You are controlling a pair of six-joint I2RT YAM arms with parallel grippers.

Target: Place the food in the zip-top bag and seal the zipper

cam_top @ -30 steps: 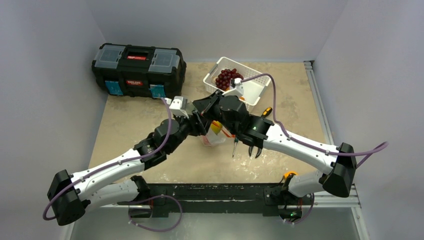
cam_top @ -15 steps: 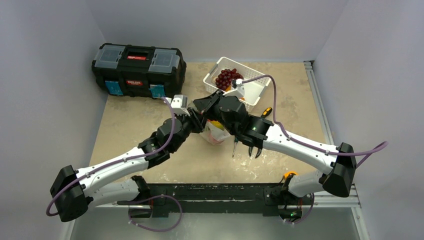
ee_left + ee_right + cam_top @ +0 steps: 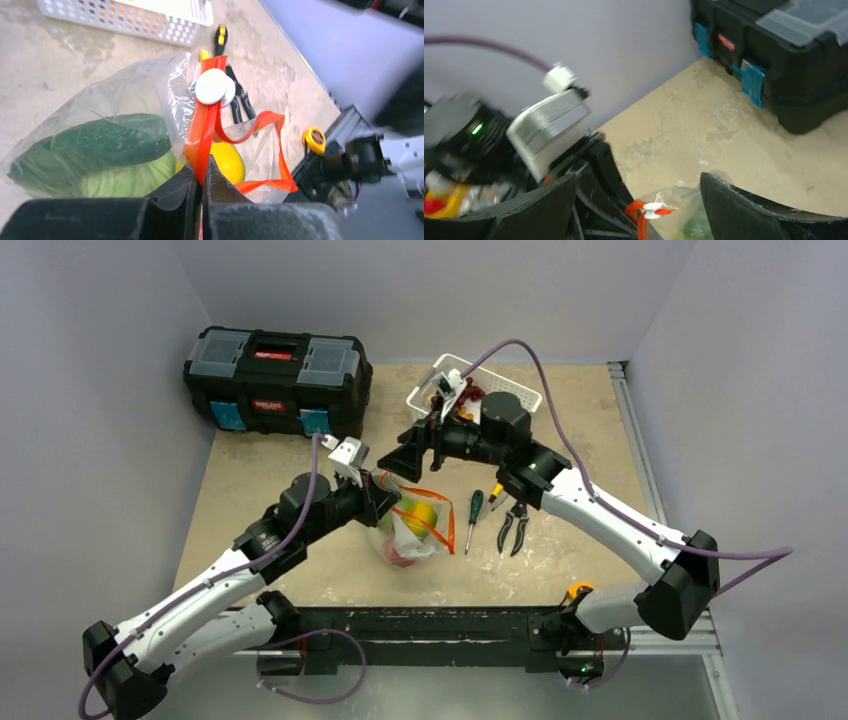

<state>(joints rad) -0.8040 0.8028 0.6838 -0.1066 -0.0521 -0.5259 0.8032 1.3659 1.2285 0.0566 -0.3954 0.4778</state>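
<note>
Two tools near zip-top bag (image 3: pixel 125 95); left tool (image 3: pixel 201 175) clamped shut on zipper (image 3: pixel 205 125), cucumber (image 3: pixel 110 140) and citrus (image 3: pixel 227 160) inside, toward bench's (image 3: pixel 600 430) near edge; right tool (image 3: pixel 639 195) spread wide, empty

Seen from above, the light is soft and even: the desk (image 3: pixel 600 420) shows bright beige, and my arms cast only faint, short shadows. My left wrist view is crisp on the zip-top bag (image 3: pixel 125 95), whose crinkled plastic glints white, while my left claw (image 3: pixel 201 172) sits dark and soft at the bottom edge. My right wrist view is smeared; the toolbox (image 3: pixel 784 50) and my left arm look hazy.
</note>
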